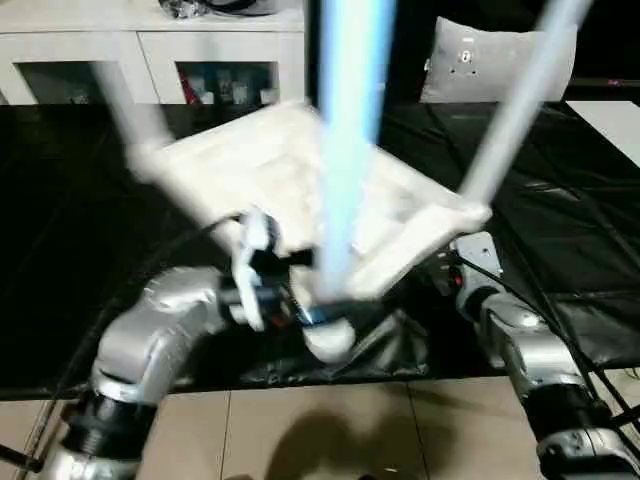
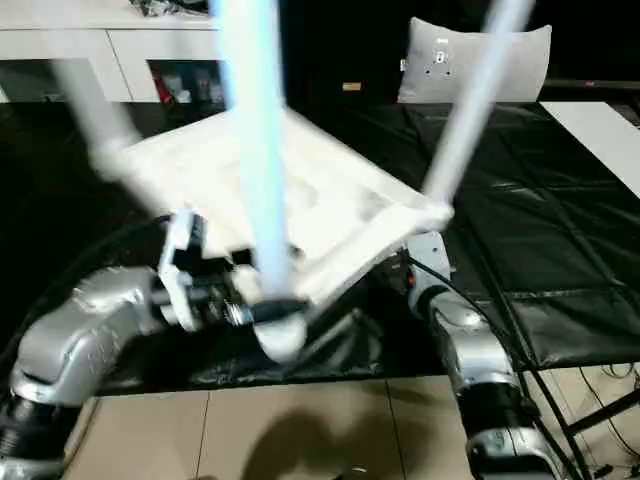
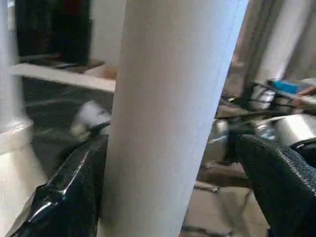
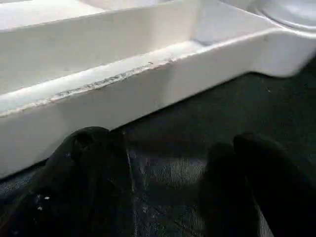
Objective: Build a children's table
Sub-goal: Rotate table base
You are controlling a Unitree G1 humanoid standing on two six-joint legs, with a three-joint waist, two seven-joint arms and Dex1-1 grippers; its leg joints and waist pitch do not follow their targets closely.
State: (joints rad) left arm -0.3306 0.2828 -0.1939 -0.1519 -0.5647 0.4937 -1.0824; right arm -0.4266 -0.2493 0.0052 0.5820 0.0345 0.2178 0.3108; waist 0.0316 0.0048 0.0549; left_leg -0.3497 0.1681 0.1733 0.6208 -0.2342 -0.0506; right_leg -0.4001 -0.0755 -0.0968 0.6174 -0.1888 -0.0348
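The tabletop (image 1: pixel 300 200) lies upside down on the black mat (image 1: pixel 560 230), its ribbed underside facing up so the corner sockets are open to receive legs. It sits roughly in the middle of the scene, turned diamond-wise, 1 corner pointing toward the robot. At least 3 legs stand up out of it: the left leg (image 1: pixel 130 110) at the left corner, the right leg (image 1: pixel 520 100) at the right corner, both leaning outward as tapered legs do, and the near leg (image 1: pixel 350 140) rising from the near corner socket (image 1: pixel 330 335).

The left gripper (image 2: pixel 262 305) straddles that near leg low down, just above the socket. In the left wrist view its fingers (image 3: pixel 69 197) are spread wide with the leg (image 3: pixel 168 113) between them; 1 lies against the leg, the other stands clear, so the leg is bracketed, not clenched. Judging by the blur, the hand is moving fast, swinging the leg and the tabletop round.

The right gripper (image 4: pixel 163 182) is released too, holding nothing, hovering low over the mat just beside the tabletop's right near edge (image 4: pixel 123 94).

A white cabinet (image 1: pixel 150 60) stands at the far left, a white cushion (image 1: pixel 480 60) far right.
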